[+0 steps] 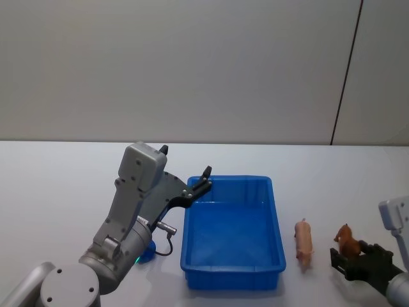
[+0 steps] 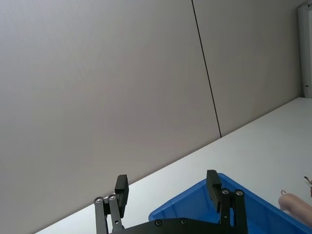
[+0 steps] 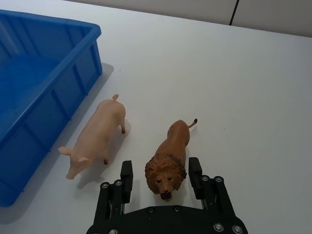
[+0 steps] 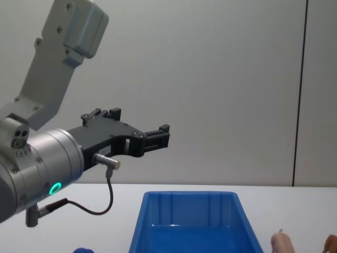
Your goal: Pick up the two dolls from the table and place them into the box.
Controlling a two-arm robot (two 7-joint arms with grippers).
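Right claw [image 3: 161, 168], bottom centre, is gaping wide astride the lion [image 3: 175, 141] (likely light, stiff, slick), so you should be taking its flanks, while left claw [image 2: 166, 179] is hanging open above the box [image 1: 230, 279].

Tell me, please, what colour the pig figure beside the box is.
Peach-pink pig; the right wrist view shows it best.

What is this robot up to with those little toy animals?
It is putting toys into the blue box, which holds nothing so far. The right gripper sits low over the table, open, with its fingers on either side of the head of a brown lion; it has not gripped it yet. A pink pig is between the lion and the box. The left gripper hangs open and empty above the box's far left corner.
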